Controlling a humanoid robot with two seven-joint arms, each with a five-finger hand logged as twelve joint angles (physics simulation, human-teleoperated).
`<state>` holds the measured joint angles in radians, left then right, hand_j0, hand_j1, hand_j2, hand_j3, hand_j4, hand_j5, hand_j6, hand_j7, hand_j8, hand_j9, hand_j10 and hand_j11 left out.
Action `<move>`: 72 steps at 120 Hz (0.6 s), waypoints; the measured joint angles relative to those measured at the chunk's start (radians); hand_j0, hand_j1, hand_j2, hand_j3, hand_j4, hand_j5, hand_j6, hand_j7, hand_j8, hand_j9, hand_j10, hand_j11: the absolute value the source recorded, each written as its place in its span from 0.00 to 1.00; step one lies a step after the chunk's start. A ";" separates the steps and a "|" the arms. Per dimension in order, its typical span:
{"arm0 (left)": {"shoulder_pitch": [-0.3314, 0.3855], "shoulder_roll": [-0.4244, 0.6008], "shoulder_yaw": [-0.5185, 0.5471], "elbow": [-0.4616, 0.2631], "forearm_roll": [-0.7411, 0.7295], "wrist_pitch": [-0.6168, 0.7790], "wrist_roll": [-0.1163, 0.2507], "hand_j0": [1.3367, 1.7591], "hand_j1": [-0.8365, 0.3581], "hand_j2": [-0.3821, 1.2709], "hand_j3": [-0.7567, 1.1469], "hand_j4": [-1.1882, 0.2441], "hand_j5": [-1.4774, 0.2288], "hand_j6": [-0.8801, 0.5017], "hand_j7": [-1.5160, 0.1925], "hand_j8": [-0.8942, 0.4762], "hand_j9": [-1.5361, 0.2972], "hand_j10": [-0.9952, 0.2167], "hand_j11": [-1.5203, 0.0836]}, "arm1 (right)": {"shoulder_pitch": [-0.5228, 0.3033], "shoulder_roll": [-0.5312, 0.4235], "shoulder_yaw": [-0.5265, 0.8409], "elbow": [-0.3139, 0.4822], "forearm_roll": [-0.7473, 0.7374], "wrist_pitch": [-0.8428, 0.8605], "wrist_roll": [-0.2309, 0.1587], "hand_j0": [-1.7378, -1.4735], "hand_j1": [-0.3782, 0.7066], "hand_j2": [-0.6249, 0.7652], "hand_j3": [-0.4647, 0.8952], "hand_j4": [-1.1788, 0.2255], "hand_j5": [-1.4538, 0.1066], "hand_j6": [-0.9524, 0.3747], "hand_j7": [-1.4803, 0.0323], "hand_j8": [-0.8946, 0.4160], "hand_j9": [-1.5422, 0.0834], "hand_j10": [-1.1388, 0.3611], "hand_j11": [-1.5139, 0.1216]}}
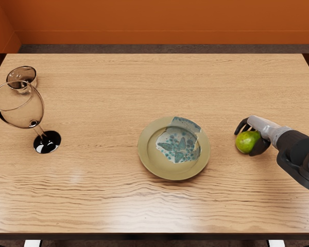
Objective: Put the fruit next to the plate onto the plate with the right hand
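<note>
Right now the right hand sits at the right side of the frame, its arm coming in from the right edge, and its dark fingers are curled around a green pear, closed on it from above and below. The pear shows between the fingers, its yellow-green skin facing left toward the plate. Whether it rests on the wooden table or is lifted just clear of it cannot be told from this angle. It lies to the right of the plate, near it but clearly apart, with a strip of bare wood between the two. The plate sits just right of the frame's centre, slightly below the middle. It is round, with a broad olive rim and a blue-green mottled pattern across its well, and the whole of that patterned face is in plain sight. At the left of the frame a stemmed wine glass stands on a dark round foot. Its bowl is clear, the wood grain shows through it, and whether it holds any liquid cannot be told. Just behind it, in the upper left, a second, smaller clear glass is partly overlapped by the first glass's rim.
</note>
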<state>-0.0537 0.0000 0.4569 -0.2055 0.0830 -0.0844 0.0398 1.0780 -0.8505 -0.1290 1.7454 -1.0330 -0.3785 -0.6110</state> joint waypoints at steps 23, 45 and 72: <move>0.000 0.000 0.000 0.000 0.000 0.000 0.000 0.76 0.99 0.23 0.40 0.83 0.87 0.64 0.89 0.65 0.84 0.82 0.95 | 0.000 0.001 0.000 0.000 0.000 0.002 0.000 0.32 0.54 0.48 0.34 0.43 0.43 0.42 0.47 0.42 0.47 0.38 0.45; 0.000 0.000 -0.001 0.000 0.000 0.000 0.000 0.76 0.99 0.23 0.40 0.83 0.87 0.64 0.89 0.65 0.84 0.82 0.95 | 0.000 0.001 0.000 0.000 0.001 0.004 0.000 0.33 0.53 0.48 0.34 0.44 0.37 0.44 0.42 0.45 0.41 0.39 0.40; 0.000 0.000 -0.001 0.000 0.000 0.000 0.000 0.76 0.99 0.23 0.40 0.83 0.87 0.64 0.89 0.65 0.84 0.82 0.95 | 0.003 -0.003 0.004 0.000 0.003 0.014 0.000 0.33 0.55 0.52 0.34 0.48 0.32 0.47 0.36 0.49 0.36 0.41 0.34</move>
<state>-0.0537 0.0000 0.4561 -0.2055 0.0829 -0.0844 0.0398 1.0813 -0.8531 -0.1254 1.7457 -1.0300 -0.3646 -0.6107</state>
